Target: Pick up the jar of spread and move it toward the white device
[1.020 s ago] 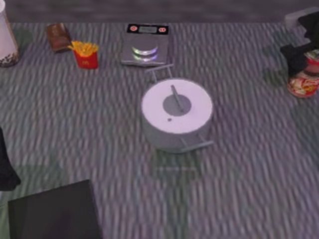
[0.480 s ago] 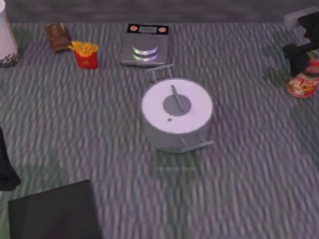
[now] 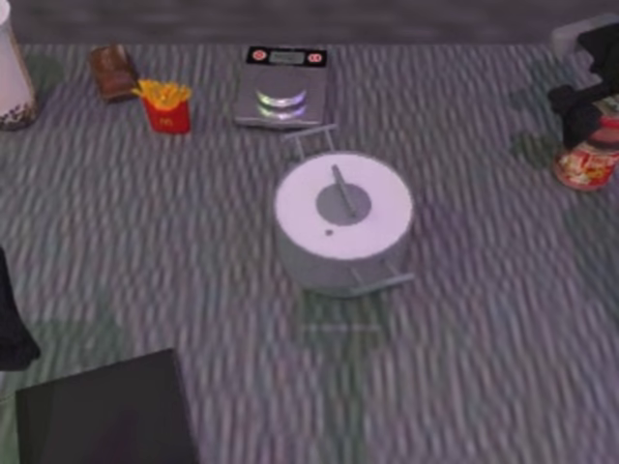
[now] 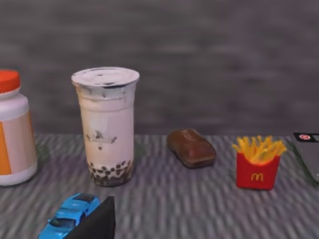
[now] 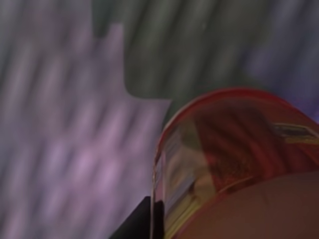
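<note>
The jar of spread (image 3: pixel 583 166), with a red lid and a red, brown and white label, stands at the table's far right edge. My right gripper (image 3: pixel 593 116) sits over its top, shut on it. In the right wrist view the jar (image 5: pixel 234 159) fills the lower right of the frame and one dark finger (image 5: pixel 142 221) presses its side. The white device (image 3: pixel 343 217), a squat white cylinder with a grey disc, a thin rod and wire legs, stands mid-table, well to the left of the jar. My left arm (image 3: pixel 10 319) stays parked at the left edge.
A silver scale (image 3: pixel 283 87) lies behind the device. A fries carton (image 3: pixel 167 106), a brown bar (image 3: pixel 113 71) and a tall cup (image 3: pixel 12 82) stand at the back left. A black box (image 3: pixel 102 411) fills the front left corner, and a blue toy car (image 4: pixel 70 216) and a white bottle (image 4: pixel 12 129) are near the tall cup.
The jar and my right gripper have shifted slightly to the left. Nothing else has moved.
</note>
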Controlling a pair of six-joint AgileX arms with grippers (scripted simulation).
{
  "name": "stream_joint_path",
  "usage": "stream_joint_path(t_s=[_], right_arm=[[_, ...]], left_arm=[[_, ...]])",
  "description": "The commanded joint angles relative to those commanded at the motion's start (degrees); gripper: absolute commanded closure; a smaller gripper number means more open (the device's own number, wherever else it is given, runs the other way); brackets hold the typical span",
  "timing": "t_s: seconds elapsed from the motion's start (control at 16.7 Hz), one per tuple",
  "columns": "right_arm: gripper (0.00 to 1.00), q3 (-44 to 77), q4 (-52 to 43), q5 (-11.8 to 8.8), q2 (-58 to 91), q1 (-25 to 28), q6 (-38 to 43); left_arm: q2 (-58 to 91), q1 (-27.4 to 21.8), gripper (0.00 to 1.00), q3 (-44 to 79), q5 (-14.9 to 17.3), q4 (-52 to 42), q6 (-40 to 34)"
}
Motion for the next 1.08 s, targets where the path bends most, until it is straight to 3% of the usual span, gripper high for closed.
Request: stream_joint_path(t_s=[0.24,0.48,1.08], right_arm=[[1.00,-0.72,0.36,-0.04,-0.74,-0.15,0.03],[1.00,-9.03,3.94,-0.14,-8.19,0.08,-0.05],[1.00,-59.55,16.91,-0.52,-39.33,0.42,0.16]], left_arm=[[0.00,0.00,0.00,0.00,0.00,0.00,0.00],[0.00,0.00,0.00,0.00,0.00,0.00,0.00],[0.00,0.00,0.00,0.00,0.00,0.00,0.00]])
